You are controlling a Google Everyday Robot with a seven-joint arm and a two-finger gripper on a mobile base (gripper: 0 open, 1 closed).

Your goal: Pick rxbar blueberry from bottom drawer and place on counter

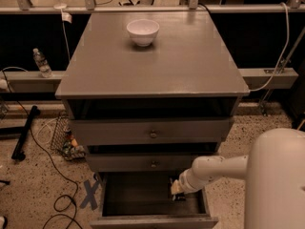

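The bottom drawer (pixel 143 202) of the grey cabinet is pulled open and its inside is dark. My gripper (pixel 177 190) on the white arm (pixel 214 171) reaches into the drawer's right side, low over its floor. A small dark shape with pale marks (pixel 180 197) lies right at the gripper's tip; it may be the rxbar blueberry, and I cannot tell whether it is held. The counter (pixel 157 66) is the cabinet's broad grey top, with a white bowl (pixel 143 31) near its back.
Two upper drawers with round knobs (pixel 153 133) are partly pulled out above the bottom drawer. A wire basket (pixel 64 137) and cables lie on the floor to the left. A water bottle (pixel 41 62) stands on the left ledge. My white arm body (pixel 279 180) fills the lower right.
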